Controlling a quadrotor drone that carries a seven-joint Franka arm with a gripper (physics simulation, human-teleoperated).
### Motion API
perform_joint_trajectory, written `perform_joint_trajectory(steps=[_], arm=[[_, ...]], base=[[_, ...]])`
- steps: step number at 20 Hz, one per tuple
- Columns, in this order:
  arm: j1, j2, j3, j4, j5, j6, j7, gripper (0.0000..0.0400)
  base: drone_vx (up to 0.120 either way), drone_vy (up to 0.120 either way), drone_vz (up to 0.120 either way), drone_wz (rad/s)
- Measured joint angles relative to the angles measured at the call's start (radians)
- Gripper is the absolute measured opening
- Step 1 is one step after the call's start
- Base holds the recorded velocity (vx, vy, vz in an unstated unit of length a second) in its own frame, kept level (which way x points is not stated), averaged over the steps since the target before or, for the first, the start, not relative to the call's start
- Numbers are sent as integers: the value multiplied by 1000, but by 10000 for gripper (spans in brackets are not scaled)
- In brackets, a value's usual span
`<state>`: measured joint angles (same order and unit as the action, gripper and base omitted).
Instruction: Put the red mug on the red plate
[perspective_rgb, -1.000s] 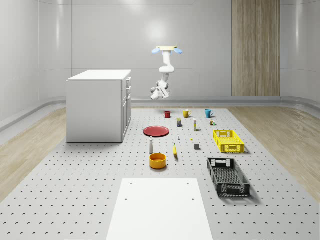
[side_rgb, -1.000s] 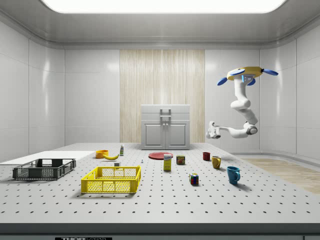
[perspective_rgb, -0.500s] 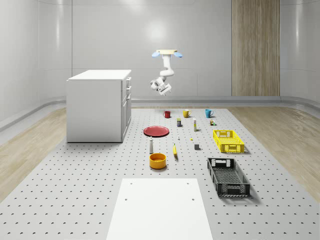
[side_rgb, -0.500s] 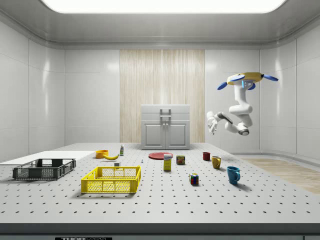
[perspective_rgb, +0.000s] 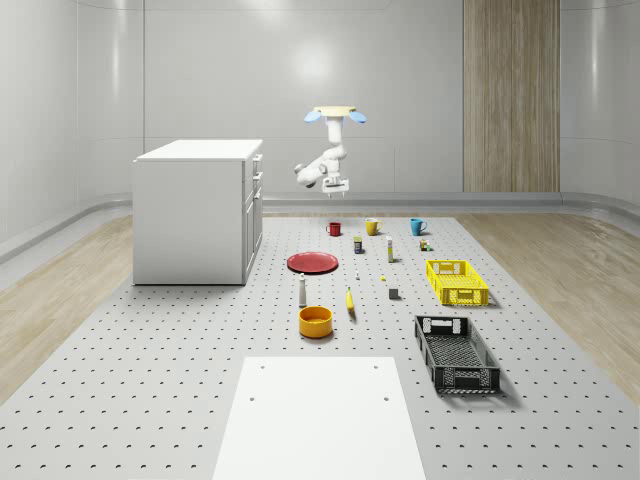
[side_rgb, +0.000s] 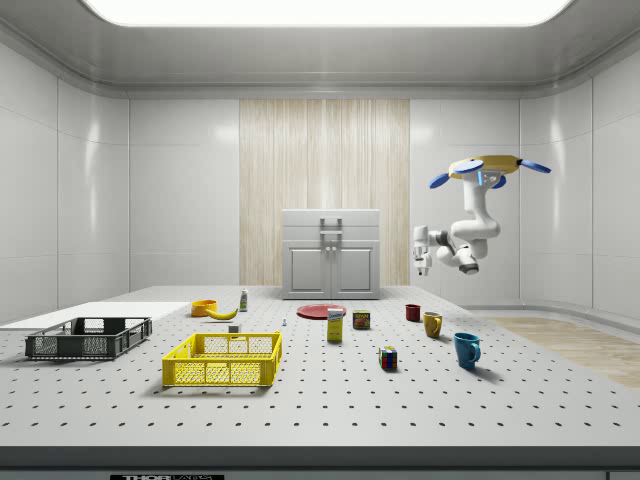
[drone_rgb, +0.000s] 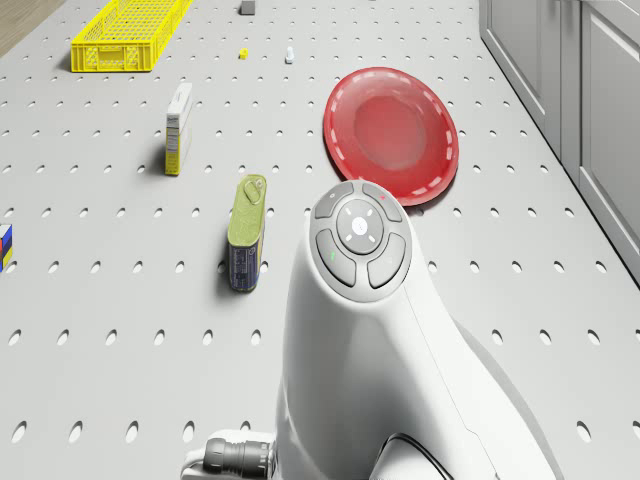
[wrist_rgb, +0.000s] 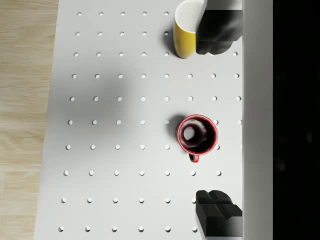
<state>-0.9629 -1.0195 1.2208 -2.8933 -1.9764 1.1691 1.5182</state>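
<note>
A red mug (wrist_rgb: 196, 135) stands upright on the perforated white table (wrist_rgb: 120, 150), directly below the gripper (wrist_rgb: 217, 122) and well apart from it. Looking down along the gripper, the mug sits between the two dark fingertips (wrist_rgb: 217, 30), which are spread wide with nothing held between them. The mug's handle points towards one fingertip. It appears dark inside, with nothing visible in it.

Seen from the side, the gripper (side_rgb: 422, 262) hangs high in the air above the red mug (side_rgb: 412, 312), pointing down. In the whole-scene view the gripper (perspective_rgb: 336, 189) again sits straight above the mug (perspective_rgb: 334, 228).

A yellow mug (wrist_rgb: 186, 29) stands just beyond one fingertip, close to the red mug. A blue mug (side_rgb: 466, 349) lies further out along the same row.

The red plate (drone_rgb: 391, 134) lies flat on the table, near the mug and off to one side of the gripper, towards the white cabinet (perspective_rgb: 198, 210). Its centre is bare.

The drone (side_rgb: 489, 168) hovers high over the far edge of the table, behind the row of mugs, with the white arm (drone_rgb: 380, 340) folded beneath it and reaching forward.

Further from the gripper lie a tin can (drone_rgb: 246, 232), a small upright box (drone_rgb: 178, 127), a yellow crate (perspective_rgb: 456, 281), a black crate (perspective_rgb: 456, 352), a yellow bowl (perspective_rgb: 315, 321) and a banana (perspective_rgb: 350, 300)
</note>
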Motion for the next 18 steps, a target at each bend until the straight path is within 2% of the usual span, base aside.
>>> perform_joint_trajectory(steps=[6, 18], arm=[[-56, -41, 30, -3, -6, 0, 39, 400], [-99, -109, 60, 0, 21, 44, 75, 400]], base=[[113, 113, -120, 0], [3, 0, -120, 0]])
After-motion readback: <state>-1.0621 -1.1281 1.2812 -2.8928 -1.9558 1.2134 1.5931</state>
